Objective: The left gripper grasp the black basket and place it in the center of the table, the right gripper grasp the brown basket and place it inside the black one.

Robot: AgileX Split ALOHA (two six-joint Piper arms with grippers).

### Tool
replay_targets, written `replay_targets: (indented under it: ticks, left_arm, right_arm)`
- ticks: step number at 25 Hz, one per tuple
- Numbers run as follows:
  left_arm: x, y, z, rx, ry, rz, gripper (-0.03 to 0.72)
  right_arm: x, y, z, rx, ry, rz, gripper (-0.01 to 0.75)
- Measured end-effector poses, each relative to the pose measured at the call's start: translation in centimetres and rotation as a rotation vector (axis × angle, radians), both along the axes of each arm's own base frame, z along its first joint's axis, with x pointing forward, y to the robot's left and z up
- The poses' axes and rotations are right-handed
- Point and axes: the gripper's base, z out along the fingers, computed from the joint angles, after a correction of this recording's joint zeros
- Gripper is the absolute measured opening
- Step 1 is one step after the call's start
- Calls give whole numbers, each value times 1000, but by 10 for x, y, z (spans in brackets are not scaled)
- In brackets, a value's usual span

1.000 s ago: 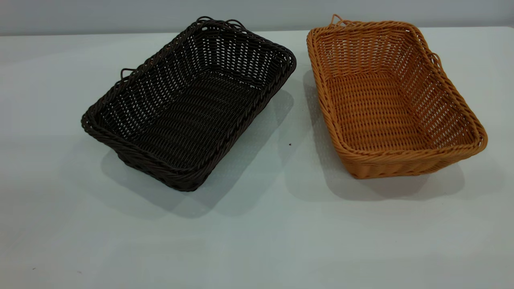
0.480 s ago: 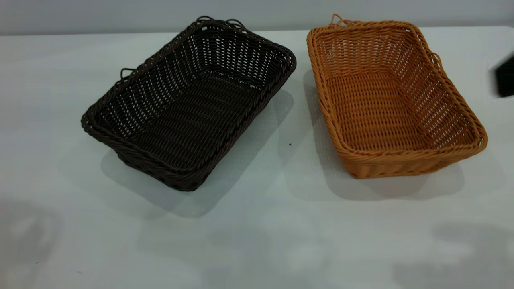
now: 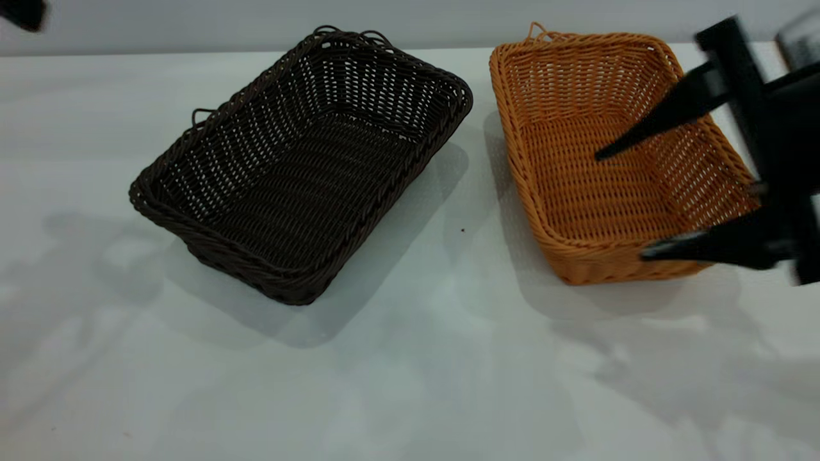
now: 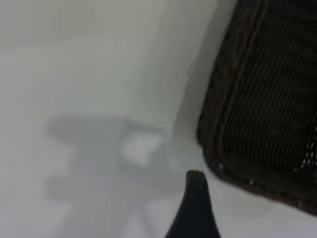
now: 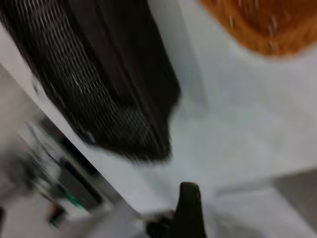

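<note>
The black basket [image 3: 301,166] stands on the white table [image 3: 410,371] at left of centre. The brown basket [image 3: 624,157] stands to its right, apart from it. My right gripper [image 3: 621,205] is open and empty over the brown basket's near right part; one finger reaches over the inside, the other lies in front of the near rim. Of my left gripper [image 3: 22,13] only a dark tip shows at the far left corner. In the left wrist view one finger [image 4: 195,203] shows beside a corner of the black basket [image 4: 262,99], with nothing against it.
The right wrist view shows the black basket [image 5: 99,74], a corner of the brown basket [image 5: 262,25] and one finger [image 5: 189,213]. The arms' shadows fall on the table's front. A wall runs behind the table.
My right gripper has come in from the right edge to over the brown basket. My left gripper's tip has appeared at the top left. Both baskets have stayed put.
</note>
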Motion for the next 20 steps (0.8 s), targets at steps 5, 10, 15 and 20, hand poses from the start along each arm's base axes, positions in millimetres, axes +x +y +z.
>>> replay_targets:
  ticks: [5,10,15,20]
  left_arm:
    - [32,-22,-16,-34,-11,-118,546]
    - [57,-40,-33,-40,12,-176,546]
    - [75,-46,-61,-40,68,-189,546]
    - [91,-56,-94,-43,133,-213,547]
  right_arm:
    - [24,11,-42,-26,129,-79,565]
    - [42,8,-71,-135,227,-187,565]
    - [47,-4,-83,-237,317,-360,565]
    - [50,-8,-84,-265,326,-408,565]
